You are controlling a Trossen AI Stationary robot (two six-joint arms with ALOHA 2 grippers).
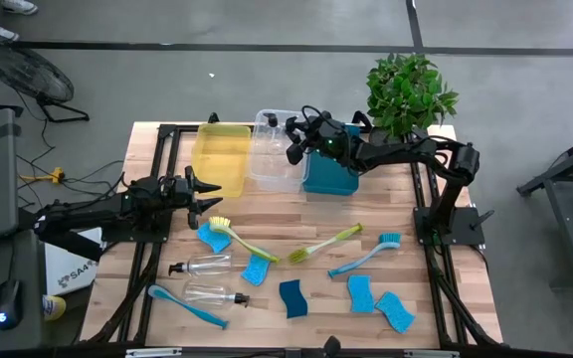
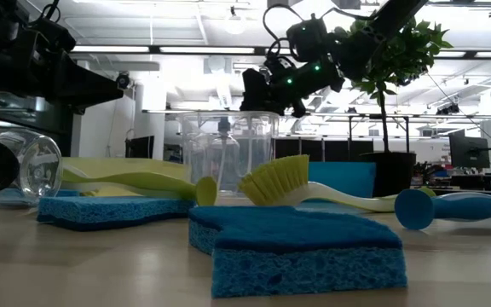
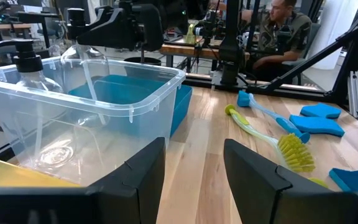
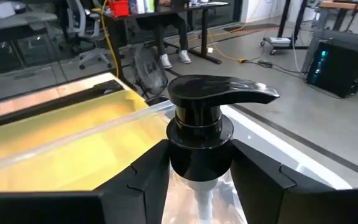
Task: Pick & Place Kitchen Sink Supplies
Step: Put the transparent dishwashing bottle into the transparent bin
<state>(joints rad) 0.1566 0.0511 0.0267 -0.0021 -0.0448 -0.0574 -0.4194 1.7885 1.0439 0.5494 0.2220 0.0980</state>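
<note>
My right gripper [image 1: 292, 149] reaches from the table's right over the clear bin [image 1: 267, 171] and is shut on a clear bottle with a black pump top [image 4: 219, 93]. Another pump bottle [image 3: 27, 62] stands inside that bin. Two more clear bottles [image 1: 205, 266] lie on the table near several blue sponges [image 1: 293, 296], two yellow-green brushes [image 1: 326, 244] and two blue brushes [image 1: 366, 254]. My left gripper [image 1: 212, 189] waits open and empty at the table's left, pointing level at the bins. My right gripper pinches the bottle between its two fingers at the black collar [image 4: 197, 152] just under the pump head. The fingers come almost level from the table's right. The bottle hangs upright with its clear body [image 3: 86, 59] down inside the clear bin; whether its base touches the floor is hidden.
A yellow bin [image 1: 220, 159] stands left of the clear bin and a teal bin [image 1: 328, 179] right of it, all at the table's far side. A potted plant [image 1: 411, 89] stands at the far right corner. A person sits beyond the table [image 3: 284, 25].
</note>
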